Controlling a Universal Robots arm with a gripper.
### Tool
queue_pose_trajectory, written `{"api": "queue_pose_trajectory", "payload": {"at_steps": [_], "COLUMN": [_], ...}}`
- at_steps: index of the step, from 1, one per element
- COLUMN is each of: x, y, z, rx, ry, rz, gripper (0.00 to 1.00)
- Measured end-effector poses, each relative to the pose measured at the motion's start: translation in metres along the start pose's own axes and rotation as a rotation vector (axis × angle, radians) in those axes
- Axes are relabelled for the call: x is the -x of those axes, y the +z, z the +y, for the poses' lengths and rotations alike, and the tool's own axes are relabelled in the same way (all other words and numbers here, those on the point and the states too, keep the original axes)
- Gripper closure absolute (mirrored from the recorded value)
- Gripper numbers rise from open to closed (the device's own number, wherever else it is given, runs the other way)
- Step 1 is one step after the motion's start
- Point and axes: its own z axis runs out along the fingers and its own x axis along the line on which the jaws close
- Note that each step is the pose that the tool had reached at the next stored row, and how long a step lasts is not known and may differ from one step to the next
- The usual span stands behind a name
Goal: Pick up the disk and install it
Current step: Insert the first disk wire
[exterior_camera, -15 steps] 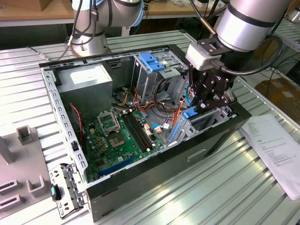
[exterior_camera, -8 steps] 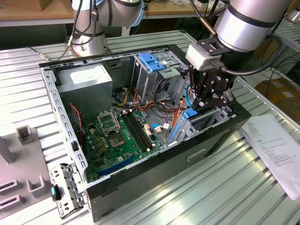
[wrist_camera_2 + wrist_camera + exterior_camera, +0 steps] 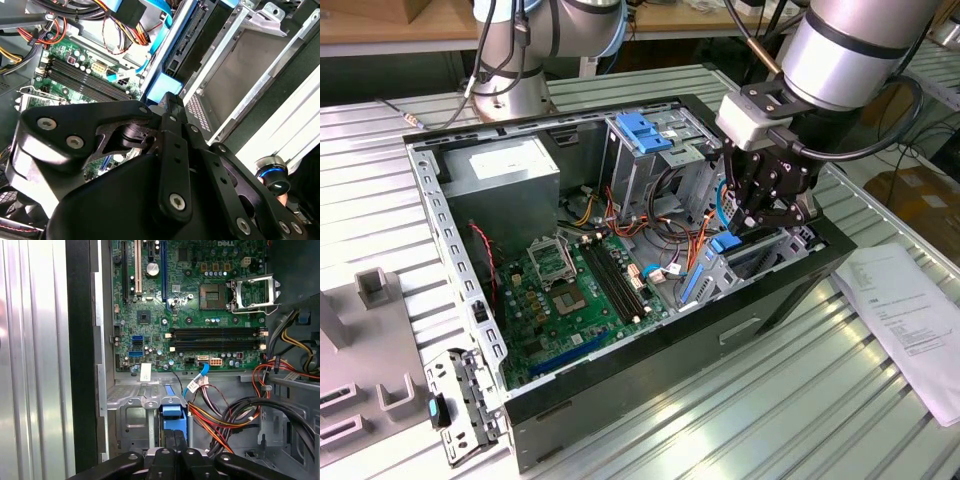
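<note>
- Gripper (image 3: 744,230): right of centre in the exterior view, reaching down into the open computer case (image 3: 650,372). In both wrist views the fingers (image 3: 167,439) lie together, empty, their tips at the blue end tab of the disk.
- The disk (image 3: 704,276): stands on edge in the grey drive bay (image 3: 765,262) at the case's front corner, lower right of centre in the exterior view. Its blue carrier frame (image 3: 162,90) runs along the bay's slot. It appears partly seated, though how deep cannot be told.
- Step in hand, as judged: seating the disk in the bay. A good insertion keeps the carrier parallel to the bay's rails (image 3: 131,415), with the push directed straight along the slot. A tilt would likely jam the blue frame against the sheet metal.
- Hazard: red, orange and black cables (image 3: 225,415) lie just beside the bay, and a blue cable (image 3: 196,381) crosses near the tab. They should be kept out of the slot and clear of the knuckles.
- Grip note: the tab is plastic and narrow, so a firm, centred pinch probably resists twisting better than one at its edge.
- Motherboard (image 3: 580,290): lies apart from the bay, untouched.
</note>
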Motion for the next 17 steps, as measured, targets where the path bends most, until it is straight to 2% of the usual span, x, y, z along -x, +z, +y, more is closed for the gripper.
{"api": "queue_pose_trajectory", "payload": {"at_steps": [7, 9, 10, 12, 14, 17], "x": [0.0001, 0.0003, 0.0005, 0.0008, 0.0009, 0.0008], "y": [0.0003, 0.0005, 0.0006, 0.0008, 0.0008, -0.001], "z": [-0.0021, -0.007, -0.0123, -0.0182, -0.0199, -0.0201], "rx": [0.0, 0.0, 0.0, 0.0, 0.0004, 0.0014], "ry": [0.0, 0.0, 0.0, 0.0, -0.019, -0.07], "rz": [-0.0002, -0.0001, -0.0001, 0.0, -0.0004, -0.0021], "gripper": [0.89, 0.89, 0.89, 0.89, 0.89, 0.89]}}
